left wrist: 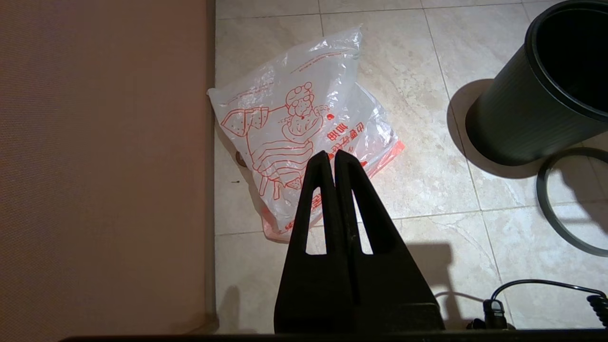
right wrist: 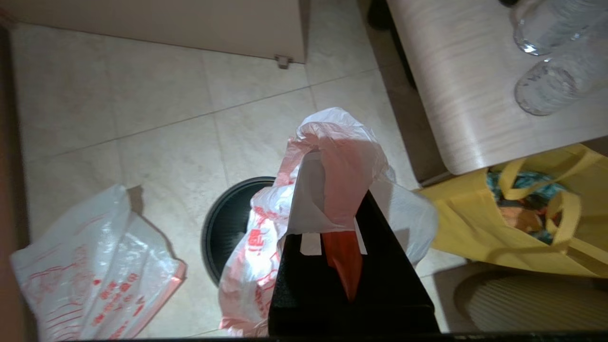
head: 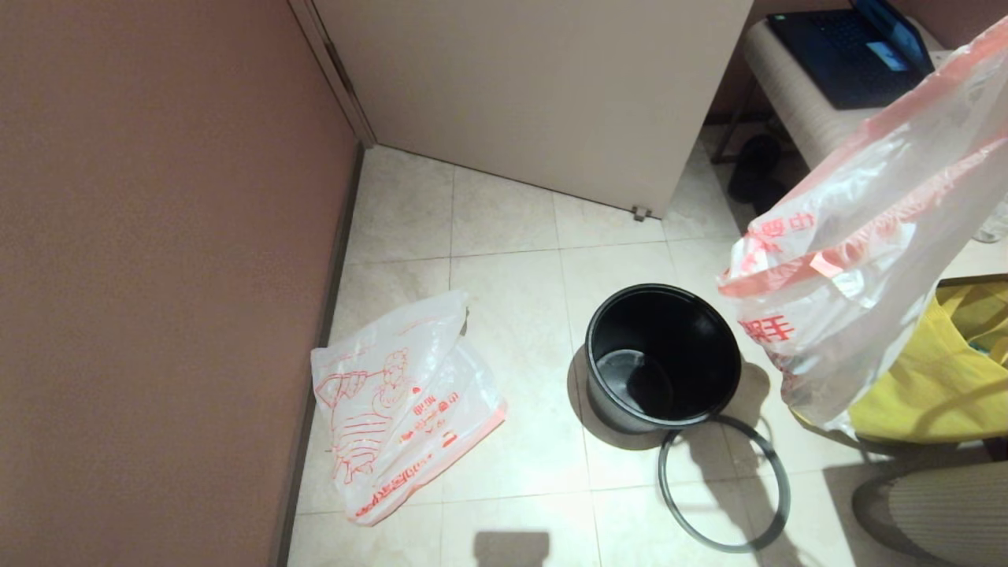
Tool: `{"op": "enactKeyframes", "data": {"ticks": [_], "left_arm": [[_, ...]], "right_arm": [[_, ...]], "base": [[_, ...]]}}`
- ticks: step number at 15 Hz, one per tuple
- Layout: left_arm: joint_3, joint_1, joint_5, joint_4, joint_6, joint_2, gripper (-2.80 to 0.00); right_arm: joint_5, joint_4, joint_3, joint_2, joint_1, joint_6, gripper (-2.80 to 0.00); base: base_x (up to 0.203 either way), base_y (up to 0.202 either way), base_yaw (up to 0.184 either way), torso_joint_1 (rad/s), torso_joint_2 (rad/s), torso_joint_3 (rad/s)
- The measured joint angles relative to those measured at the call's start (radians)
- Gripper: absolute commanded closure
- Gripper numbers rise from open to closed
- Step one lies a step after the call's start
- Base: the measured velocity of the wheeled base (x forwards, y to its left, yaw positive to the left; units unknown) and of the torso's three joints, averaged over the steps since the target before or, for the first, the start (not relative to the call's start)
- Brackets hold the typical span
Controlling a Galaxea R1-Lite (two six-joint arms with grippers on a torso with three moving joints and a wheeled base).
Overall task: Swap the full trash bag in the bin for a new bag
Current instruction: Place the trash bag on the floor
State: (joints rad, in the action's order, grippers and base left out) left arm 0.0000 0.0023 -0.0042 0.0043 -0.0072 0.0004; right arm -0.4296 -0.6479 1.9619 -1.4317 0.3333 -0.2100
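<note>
The full trash bag [head: 858,276] hangs in the air to the right of the bin, its pink-banded neck [right wrist: 332,156] bunched over my right gripper [right wrist: 330,164], which is shut on it. The gripper itself is out of the head view. The black bin [head: 677,323] [right wrist: 223,228] [left wrist: 527,118] stands unlined on the tiles. Its grey hoop [head: 662,482] [left wrist: 542,199] lies on the floor at its near side. The new bag [head: 402,402] [left wrist: 294,118] [right wrist: 90,270], with the red cartoon drawing, lies flat by the left wall. My left gripper [left wrist: 331,154] is shut with nothing in it, above that bag's near edge.
A brown wall [head: 157,276] runs along the left and a pale door [head: 535,87] stands at the back. A yellow tote [head: 929,386] sits right of the bin, in front of the near end of a wooden table [right wrist: 456,95] with a laptop [head: 850,47] and clear bottles [right wrist: 546,90].
</note>
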Motion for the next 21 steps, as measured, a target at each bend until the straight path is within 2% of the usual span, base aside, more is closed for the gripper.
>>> {"op": "enactKeyframes", "data": {"ticks": [3, 5, 9, 12, 16, 17, 21], "left_arm": [[0.000, 0.000, 0.001, 0.000, 0.000, 0.000, 0.00], [0.000, 0.000, 0.000, 0.000, 0.000, 0.000, 0.00], [0.000, 0.000, 0.000, 0.000, 0.000, 0.000, 0.00], [0.000, 0.000, 0.001, 0.000, 0.000, 0.000, 0.00], [0.000, 0.000, 0.000, 0.000, 0.000, 0.000, 0.00], [0.000, 0.000, 0.000, 0.000, 0.000, 0.000, 0.00], [0.000, 0.000, 0.000, 0.000, 0.000, 0.000, 0.00]], "right_arm": [[-0.003, 0.022, 0.000, -0.063, -0.087, 0.020, 0.00], [0.027, 0.097, -0.001, -0.123, -0.173, 0.068, 0.00], [0.174, 0.240, 0.000, -0.247, -0.319, 0.223, 0.00], [0.245, 0.336, 0.000, -0.348, -0.395, 0.342, 0.00], [0.273, 0.369, -0.002, -0.498, -0.454, 0.363, 0.00], [0.273, 0.374, -0.003, -0.539, -0.462, 0.363, -2.80], [0.270, 0.493, -0.003, -0.700, -0.475, 0.409, -2.80]], "base": [[0.000, 0.000, 0.000, 0.000, 0.00, 0.000], [0.000, 0.000, 0.000, 0.000, 0.00, 0.000], [0.000, 0.000, 0.000, 0.000, 0.00, 0.000], [0.000, 0.000, 0.000, 0.000, 0.00, 0.000], [0.000, 0.000, 0.000, 0.000, 0.00, 0.000], [0.000, 0.000, 0.000, 0.000, 0.00, 0.000], [0.000, 0.000, 0.000, 0.000, 0.00, 0.000]]}}
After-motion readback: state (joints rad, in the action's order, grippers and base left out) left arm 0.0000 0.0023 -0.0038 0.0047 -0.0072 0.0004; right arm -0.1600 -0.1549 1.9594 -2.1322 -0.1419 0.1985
